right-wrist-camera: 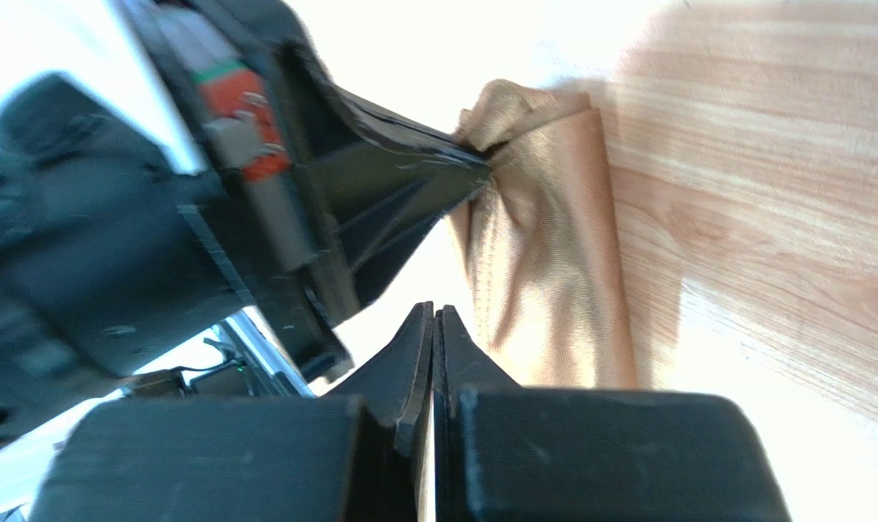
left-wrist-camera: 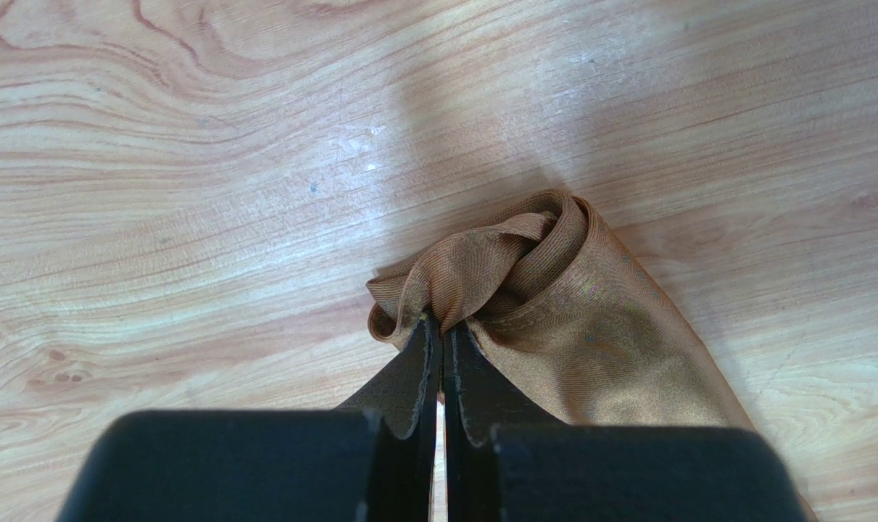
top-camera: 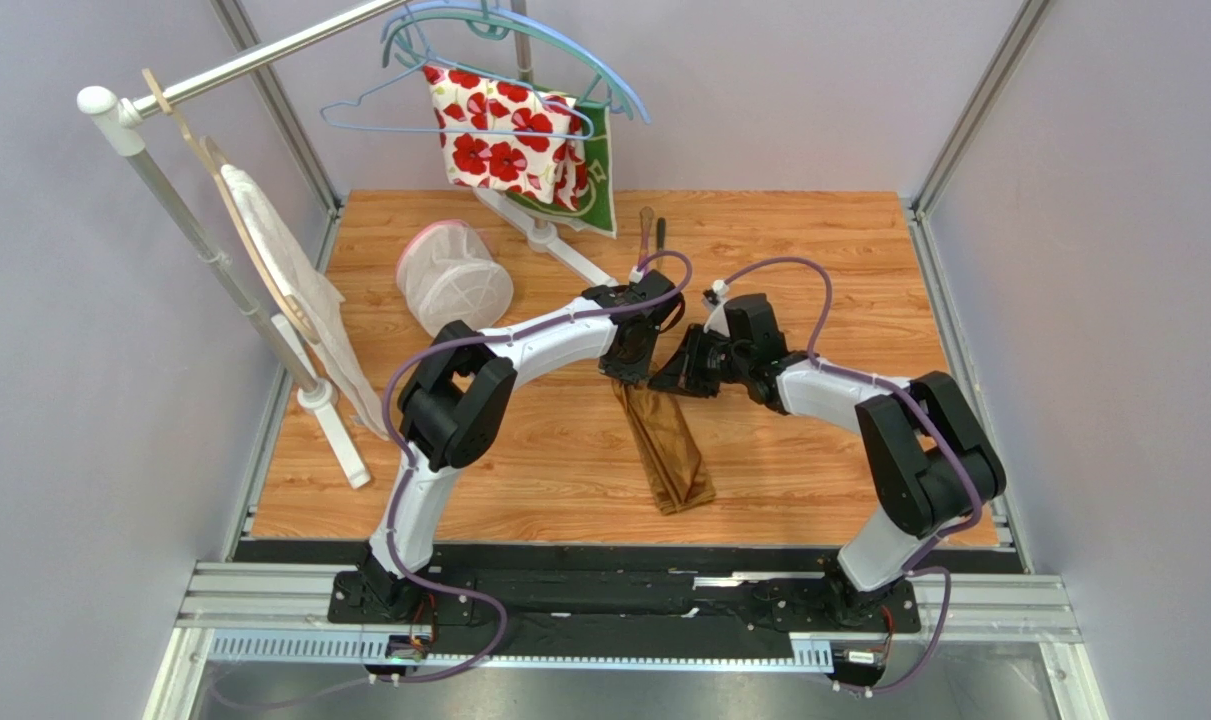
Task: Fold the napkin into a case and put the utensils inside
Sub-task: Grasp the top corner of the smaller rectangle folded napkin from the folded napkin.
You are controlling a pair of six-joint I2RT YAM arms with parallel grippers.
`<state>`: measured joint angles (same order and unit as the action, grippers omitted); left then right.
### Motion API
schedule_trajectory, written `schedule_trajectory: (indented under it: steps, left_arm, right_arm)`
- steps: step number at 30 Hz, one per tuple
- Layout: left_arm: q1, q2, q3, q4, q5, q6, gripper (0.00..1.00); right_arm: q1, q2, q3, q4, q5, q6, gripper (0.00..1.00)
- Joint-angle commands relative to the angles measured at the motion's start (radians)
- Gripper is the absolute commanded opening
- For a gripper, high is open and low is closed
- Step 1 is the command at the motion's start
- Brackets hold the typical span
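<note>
The golden-brown napkin (top-camera: 671, 443) lies on the wooden table as a narrow, long case shape. My left gripper (top-camera: 628, 372) is shut on its bunched far end; in the left wrist view the cloth (left-wrist-camera: 585, 326) puckers at the gripper tips (left-wrist-camera: 443, 326). My right gripper (top-camera: 671, 375) is shut and empty, just beside the same end of the napkin (right-wrist-camera: 541, 261); its tips (right-wrist-camera: 434, 313) are apart from the cloth. The left fingers (right-wrist-camera: 410, 163) show pinching the cloth in the right wrist view. Two slim dark utensils (top-camera: 650, 237) lie at the far middle of the table.
A white mesh basket (top-camera: 452, 275) lies on its side at the back left. A rack with hangers holds a red-flowered white cloth (top-camera: 506, 135) and a green cloth (top-camera: 608, 188) at the back. A white stand (top-camera: 318, 393) with a pale bag stands on the left.
</note>
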<state>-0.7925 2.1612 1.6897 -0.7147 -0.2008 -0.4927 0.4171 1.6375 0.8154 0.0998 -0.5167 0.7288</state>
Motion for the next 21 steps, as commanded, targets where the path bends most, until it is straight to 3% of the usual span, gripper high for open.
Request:
schedule_trajectory:
  steps: [1, 13, 21]
  left_arm:
    - [-0.008, -0.046, -0.007, 0.003, 0.023, -0.017, 0.02]
    - [-0.019, -0.038, -0.001, 0.008, 0.089, -0.037, 0.00]
    - [-0.024, -0.058, -0.027, 0.000, 0.063, -0.041, 0.00]
  right_arm:
    - [0.006, 0.050, -0.001, 0.020, 0.011, -0.045, 0.00]
    - [0.068, 0.327, 0.085, 0.155, 0.038, 0.055, 0.00]
    - [0.072, 0.337, 0.036, 0.173, 0.070, 0.072, 0.00]
